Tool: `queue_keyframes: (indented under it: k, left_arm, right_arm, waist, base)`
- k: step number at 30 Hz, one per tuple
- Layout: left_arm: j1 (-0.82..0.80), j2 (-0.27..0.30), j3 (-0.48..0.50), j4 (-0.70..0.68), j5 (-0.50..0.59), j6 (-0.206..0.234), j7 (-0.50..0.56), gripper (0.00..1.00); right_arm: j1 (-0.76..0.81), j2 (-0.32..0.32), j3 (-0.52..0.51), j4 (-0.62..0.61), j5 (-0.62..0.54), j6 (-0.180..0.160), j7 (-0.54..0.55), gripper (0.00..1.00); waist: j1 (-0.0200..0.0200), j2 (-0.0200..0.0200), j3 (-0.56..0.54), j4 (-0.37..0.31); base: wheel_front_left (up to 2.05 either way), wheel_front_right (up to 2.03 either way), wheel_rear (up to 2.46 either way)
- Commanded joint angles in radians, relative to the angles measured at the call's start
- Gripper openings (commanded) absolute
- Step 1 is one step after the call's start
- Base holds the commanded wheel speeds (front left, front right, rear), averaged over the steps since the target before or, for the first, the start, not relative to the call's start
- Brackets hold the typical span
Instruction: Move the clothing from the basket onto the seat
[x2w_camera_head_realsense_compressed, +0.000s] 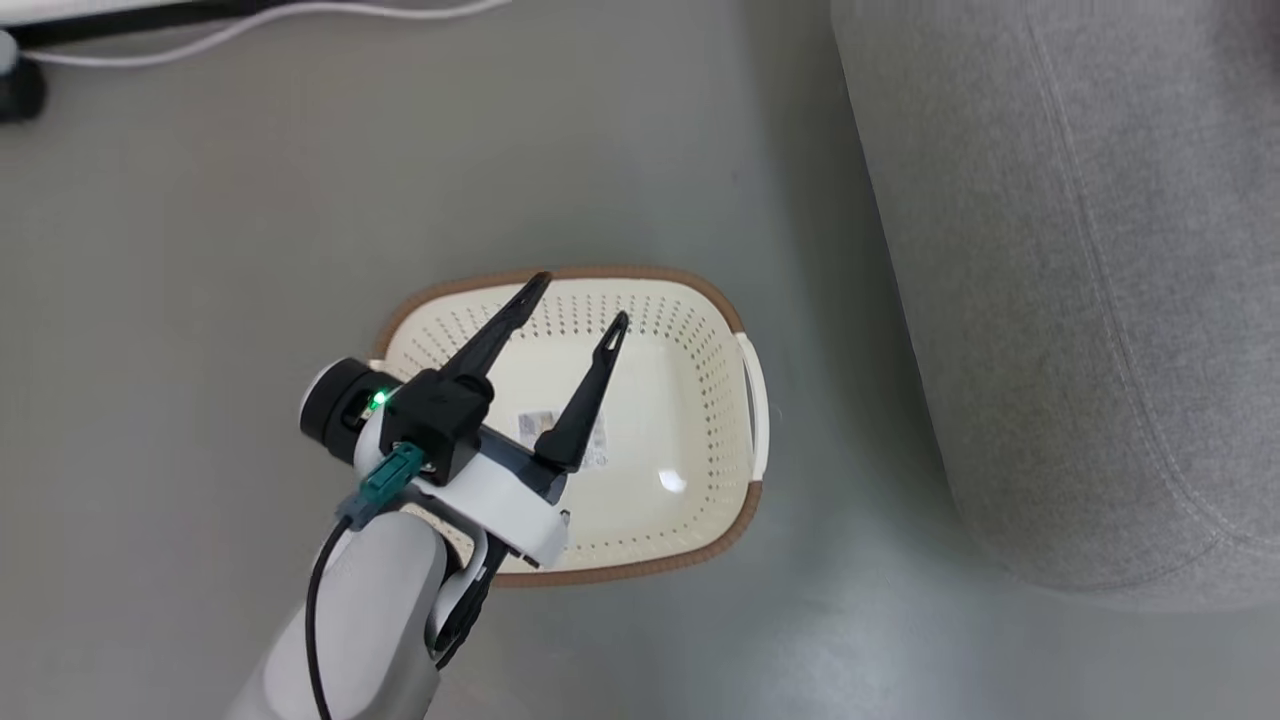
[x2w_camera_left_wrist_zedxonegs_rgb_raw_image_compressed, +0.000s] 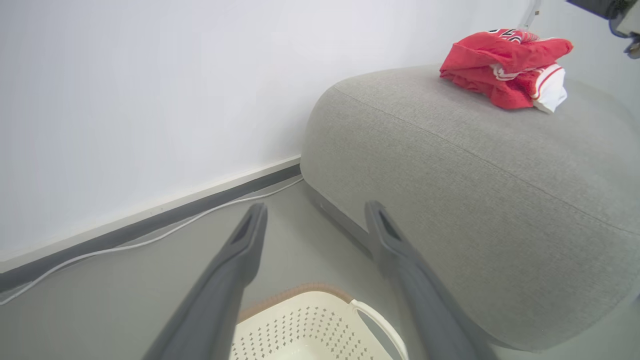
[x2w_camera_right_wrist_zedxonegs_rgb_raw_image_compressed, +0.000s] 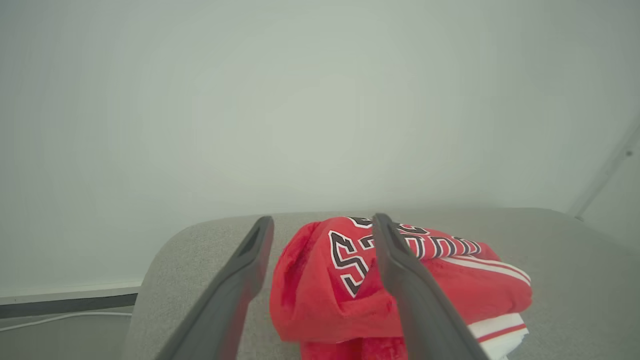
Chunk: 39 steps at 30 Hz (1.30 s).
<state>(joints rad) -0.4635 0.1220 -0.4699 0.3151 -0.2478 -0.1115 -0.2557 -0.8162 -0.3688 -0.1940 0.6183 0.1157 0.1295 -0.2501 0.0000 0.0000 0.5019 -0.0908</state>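
A: Start at the left. What is the left tool (x2w_camera_head_realsense_compressed: 582, 298) doing?

B: In the head view it comes in from 7 o'clock. Its fingers are spread wide and hold nothing. It hangs over the basket (x2w_camera_head_realsense_compressed: 640, 272) with its tips toward the rim at 12 o'clock.

A: Is anything in the basket?

B: I see just a sticker (x2w_camera_head_realsense_compressed: 535, 425) on the bottom. The left tool hides the corner at 7 o'clock, so I can't vouch for that part. The basket stands on the floor (x2w_camera_head_realsense_compressed: 200, 250). The sofa (x2w_camera_head_realsense_compressed: 1050, 300) is near it at 3 o'clock, not touching.

A: And the clothes?

B: The clothes (x2w_camera_left_wrist_zedxonegs_rgb_raw_image_compressed: 500, 65) are a red bundle lying on top of the sofa, at 1 o'clock in the left wrist view, well apart from the basket.

A: The right tool?

B: The right tool (x2w_camera_right_wrist_zedxonegs_rgb_raw_image_compressed: 322, 222) is open too and grips nothing. Its fingers point at the bundle, which rests on the cushion by itself.

A: Which step is this, then?

B: I judge it the tail end: the clothes are on the seat and the basket looks empty. The next move calls for lifting the right tool straight up, so no finger snags the cloth and drags it off. Then the hidden corner needs a check. If something is left there, the left tool is well placed to drop in and pinch it.
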Motion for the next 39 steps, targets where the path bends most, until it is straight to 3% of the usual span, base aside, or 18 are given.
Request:
queue_keyframes:
  k: [1,20,30,39]
  left_arm:
    - [0.026,0.004,0.049,-0.018,-0.001,0.009,-0.006,1.0]
    - [0.211,-0.037,0.347,0.031,0.042,0.033,-0.006,1.0]
    - [0.284,-0.041,0.496,0.035,0.082,0.039,-0.006,1.0]
    - [0.358,-0.052,0.542,0.03,0.113,0.016,-0.006,1.0]
  right_arm:
    - [0.047,-0.014,0.034,-0.041,0.014,0.001,-0.012,1.0]
    - [0.292,0.04,0.278,-0.204,0.171,0.001,-0.012,1.0]
    - [0.438,0.095,0.326,-0.28,0.182,0.001,-0.012,1.0]
    - [0.596,0.187,0.296,-0.3,0.162,0.001,-0.012,1.0]
  waist:
    - [0.0,0.0,-0.063,0.039]
    - [0.0,0.0,-0.287,0.209]
    - [0.0,0.0,-0.343,0.265]
    - [0.0,0.0,-0.414,0.268]
  base:
    - [0.0,0.0,0.0]
    - [0.0,0.0,0.0]
    - [0.0,0.0,0.0]
    - [0.0,0.0,0.0]
